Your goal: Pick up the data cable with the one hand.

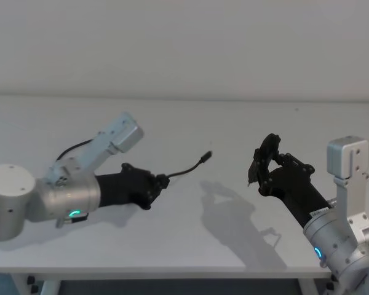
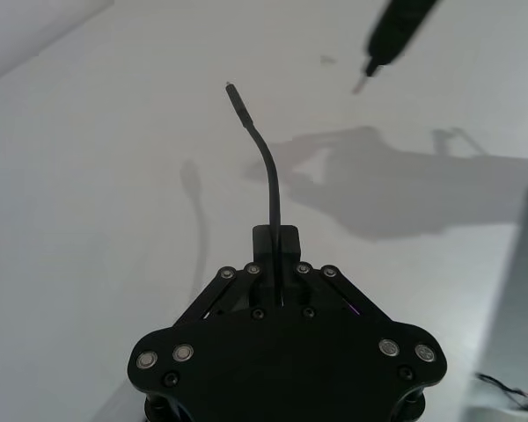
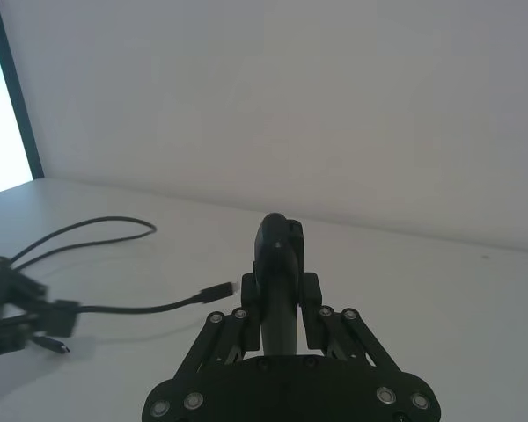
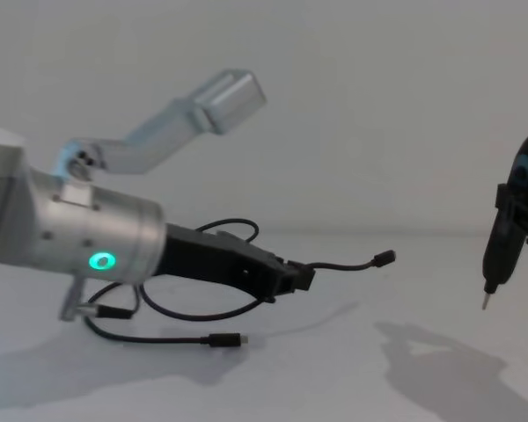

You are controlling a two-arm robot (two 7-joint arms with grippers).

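In the head view, left of centre, the left end effector [image 1: 162,181] is closed on the data cable [image 1: 186,168], pinching it a short way back from one end. The short free stretch juts out past the fingertips toward the middle of the frame, and its plugged tip is raised off the white surface [image 1: 172,123]. The left wrist view shows that stretch [image 2: 271,176] curving up from between the closed jaws. In the chest view, the rest of the cable [image 4: 185,312] hangs in loose loops beneath the silver arm at lower left, with its other end lying on the surface. At the right of the head view, the right end effector [image 1: 265,167] is raised, clamped on a black pen-shaped tool [image 1: 258,165] with its tip pointing down.
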